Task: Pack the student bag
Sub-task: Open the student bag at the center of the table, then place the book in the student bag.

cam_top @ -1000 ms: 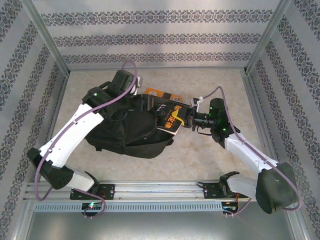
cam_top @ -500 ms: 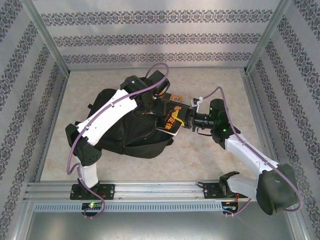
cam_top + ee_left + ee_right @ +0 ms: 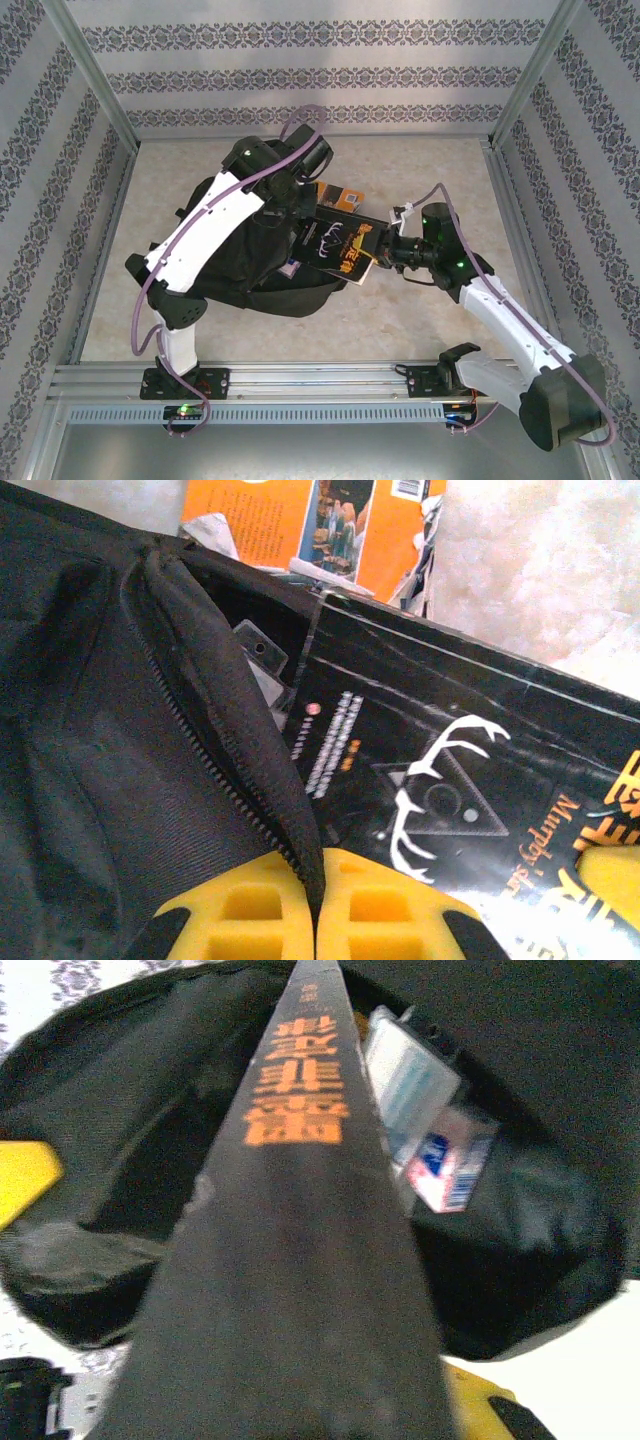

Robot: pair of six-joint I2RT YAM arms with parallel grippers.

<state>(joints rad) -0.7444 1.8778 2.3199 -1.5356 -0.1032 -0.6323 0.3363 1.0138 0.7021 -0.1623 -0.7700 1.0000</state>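
Note:
The student bag [image 3: 250, 285] lies mid-table, a black soft backpack with its mouth facing right. My left gripper [image 3: 297, 207] reaches over it and is shut on the zipper edge of the opening [image 3: 290, 810], the fabric pinched between the yellow fingertips [image 3: 250, 915]. My right gripper [image 3: 378, 247] is shut on a black book [image 3: 340, 240] with orange lettering and a white antler design [image 3: 450, 780]. The book's far end sits at the bag's mouth, its spine [image 3: 300, 1160] pointing into the dark opening [image 3: 520, 1260].
An orange book [image 3: 340, 194] lies on the table just behind the bag's mouth [image 3: 300, 530]. A small white and pink box [image 3: 445, 1160] rests inside the bag. Patterned walls and metal posts ring the table; bare tabletop lies to the right and front.
My left gripper has shut on the zipper edge of the bag's opening. My right gripper has kept the black book at the mouth.

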